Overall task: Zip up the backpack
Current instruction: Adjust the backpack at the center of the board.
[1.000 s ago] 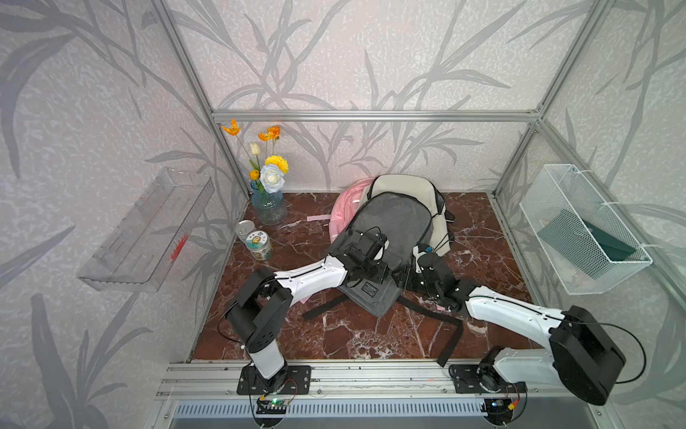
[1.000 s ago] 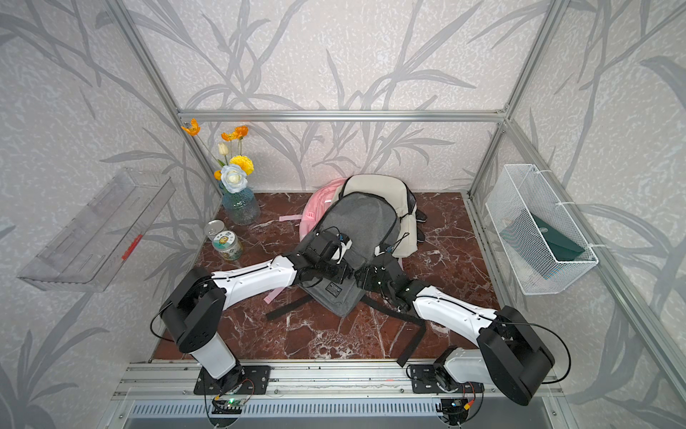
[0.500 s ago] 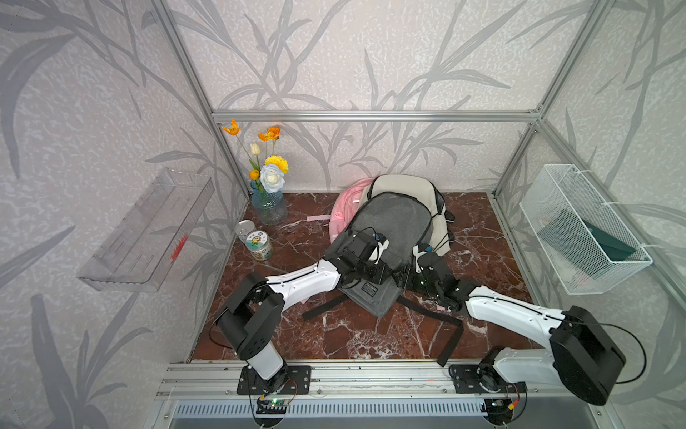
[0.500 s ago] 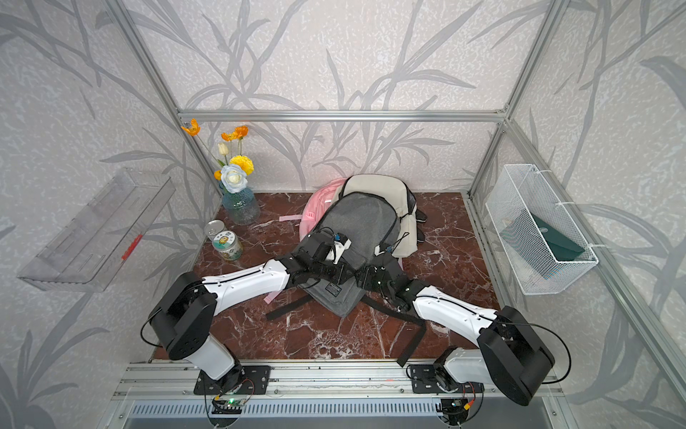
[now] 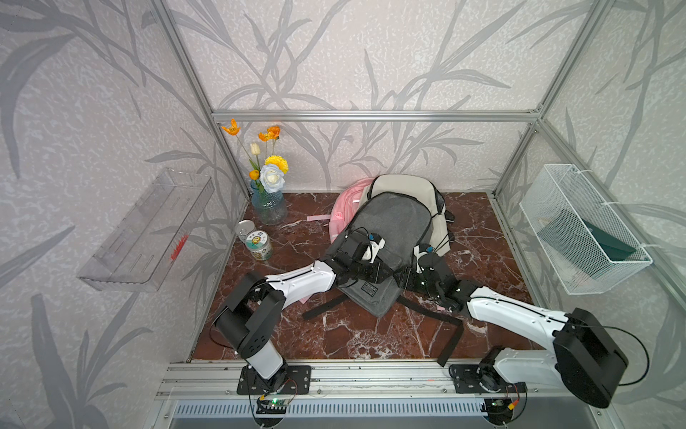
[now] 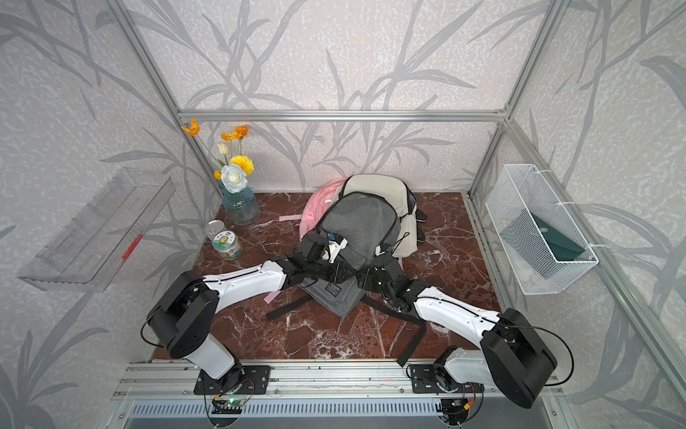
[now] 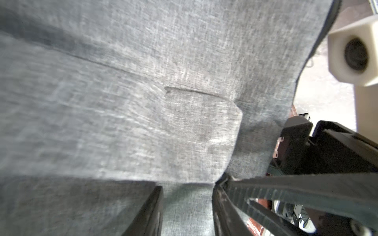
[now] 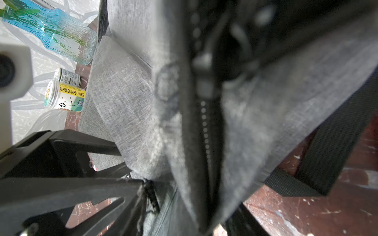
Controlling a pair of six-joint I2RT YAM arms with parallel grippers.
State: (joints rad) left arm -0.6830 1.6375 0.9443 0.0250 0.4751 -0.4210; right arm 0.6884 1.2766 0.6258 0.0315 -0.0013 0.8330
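Grey cloth fills both wrist views because the two hands meet at the lower end of the grey backpack, which lies on the marble worktop over a pink backpack and a beige backpack, three bags in all. The left hand has its jaws apart with cloth between them, likely to steady it, though a pinch cannot be confirmed. The right hand sits by the zipper, and its grip is unclear. Two tins and one vase stand aside.
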